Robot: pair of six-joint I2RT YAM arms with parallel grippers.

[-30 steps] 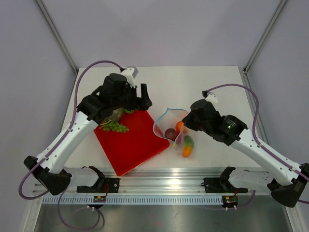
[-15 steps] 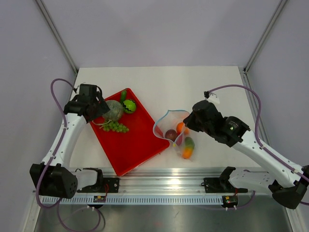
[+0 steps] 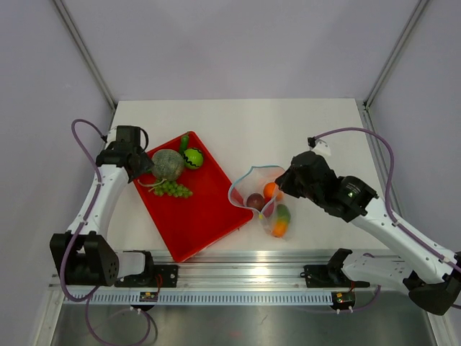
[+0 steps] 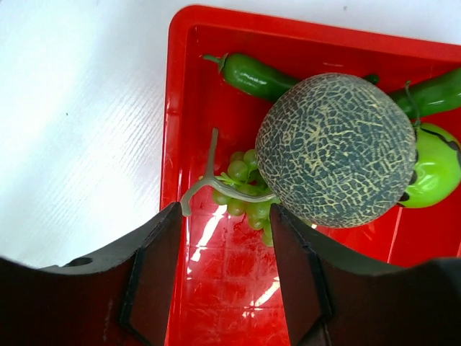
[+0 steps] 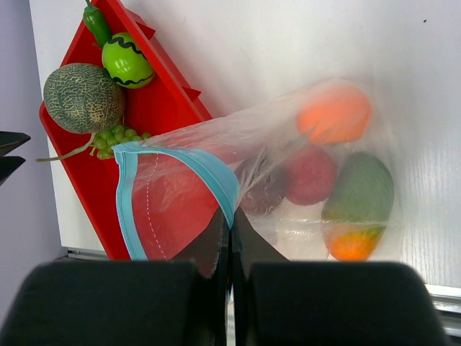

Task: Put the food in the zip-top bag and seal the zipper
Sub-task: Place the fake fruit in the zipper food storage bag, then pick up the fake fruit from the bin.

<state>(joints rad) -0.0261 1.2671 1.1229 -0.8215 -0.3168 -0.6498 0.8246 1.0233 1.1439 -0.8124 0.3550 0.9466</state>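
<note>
Over on the left, the left gripper (image 4: 225,216) hangs above the left corner of the red tray (image 3: 194,223), its two fingers spread wide with nothing between them. Just past the fingertips lies the bunch of grapes (image 4: 245,191), stem curling towards the gripper, and the netted melon (image 4: 335,158) sits up against the grapes. A long green vegetable (image 4: 252,74) lies along the tray's far rim, and a round green toy (image 4: 436,169) with a black wavy line touches the melon's other side.

Now the right side: the right gripper (image 5: 229,223) has its fingers pressed tight together, pinching the rim of the clear bag (image 5: 288,144) right at the blue zipper (image 5: 209,167). The mouth gapes open in a loop facing the tray, so the zipper is unsealed. The bag rests on the white table (image 3: 288,122), just right of the tray, one corner overlapping it. Inside it: an orange (image 5: 333,114), a red fruit (image 5: 310,175), a darker purple one (image 5: 263,191) beside it, and the orange-green mango (image 5: 360,205) at the bottom.
</note>
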